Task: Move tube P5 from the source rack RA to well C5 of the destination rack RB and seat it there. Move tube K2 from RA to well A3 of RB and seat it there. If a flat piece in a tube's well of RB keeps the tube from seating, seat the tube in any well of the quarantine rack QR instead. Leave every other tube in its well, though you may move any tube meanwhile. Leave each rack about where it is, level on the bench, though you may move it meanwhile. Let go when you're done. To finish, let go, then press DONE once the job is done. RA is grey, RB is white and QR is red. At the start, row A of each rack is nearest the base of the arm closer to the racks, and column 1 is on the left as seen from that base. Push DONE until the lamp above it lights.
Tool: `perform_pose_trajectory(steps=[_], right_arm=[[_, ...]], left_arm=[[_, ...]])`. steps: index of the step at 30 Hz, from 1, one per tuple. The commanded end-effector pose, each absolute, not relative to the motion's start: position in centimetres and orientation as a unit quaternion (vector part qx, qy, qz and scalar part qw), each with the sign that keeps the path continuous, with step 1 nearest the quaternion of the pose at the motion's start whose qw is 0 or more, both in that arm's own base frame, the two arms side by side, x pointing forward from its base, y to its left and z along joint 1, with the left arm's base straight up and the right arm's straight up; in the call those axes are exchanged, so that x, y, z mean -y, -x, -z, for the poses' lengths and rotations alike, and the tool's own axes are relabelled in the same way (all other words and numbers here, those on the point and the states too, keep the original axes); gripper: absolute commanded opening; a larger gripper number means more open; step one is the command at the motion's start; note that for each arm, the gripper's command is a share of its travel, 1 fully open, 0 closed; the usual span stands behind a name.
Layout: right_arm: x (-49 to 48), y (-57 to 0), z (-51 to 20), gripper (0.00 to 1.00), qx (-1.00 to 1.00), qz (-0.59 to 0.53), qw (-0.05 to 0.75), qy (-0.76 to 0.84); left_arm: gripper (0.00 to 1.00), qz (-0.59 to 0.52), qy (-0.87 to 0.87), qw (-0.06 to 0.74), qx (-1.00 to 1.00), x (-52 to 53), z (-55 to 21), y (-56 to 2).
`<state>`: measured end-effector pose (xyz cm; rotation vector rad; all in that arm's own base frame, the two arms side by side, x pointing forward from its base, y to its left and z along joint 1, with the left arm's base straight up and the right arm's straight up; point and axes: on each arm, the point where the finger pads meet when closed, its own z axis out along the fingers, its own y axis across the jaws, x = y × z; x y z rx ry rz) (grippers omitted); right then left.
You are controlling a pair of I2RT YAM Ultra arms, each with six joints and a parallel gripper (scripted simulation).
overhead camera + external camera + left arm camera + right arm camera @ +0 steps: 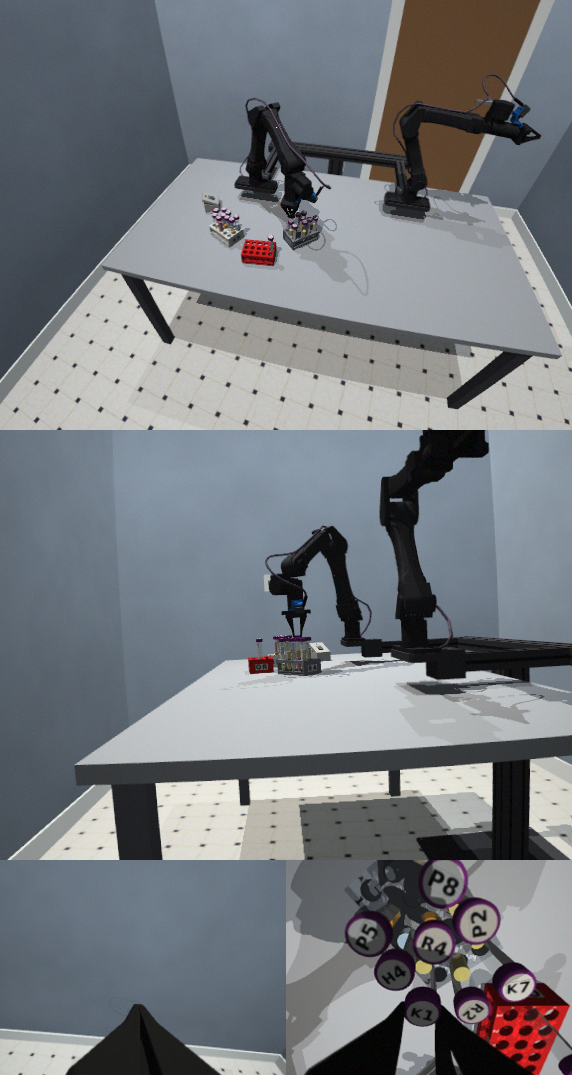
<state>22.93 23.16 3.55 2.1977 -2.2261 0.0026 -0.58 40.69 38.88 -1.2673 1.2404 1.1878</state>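
Your right hand (289, 212) (298, 634) (420, 1011), closed narrowly, grips purple-capped clear tube K1 (422, 1008); lower plumb into the grey rack (302, 242) (299, 671) (353, 890), clearing neighbours.
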Motion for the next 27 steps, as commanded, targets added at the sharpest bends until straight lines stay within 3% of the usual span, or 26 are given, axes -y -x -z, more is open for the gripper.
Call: perform_pose_trajectory(steps=[1,27], right_arm=[[-23.77,-22.75,-3.08,0.00,0.709,0.001,0.002,-0.705],[-23.63,-23.13,-3.30,0.00,0.711,0.000,-0.004,-0.703]], left_arm=[[0.00,-0.504,0.504,0.496,-0.496,-39.78,-41.59,0.73],[0.00,-0.504,0.504,0.496,-0.496,-39.78,-41.59,0.73]])
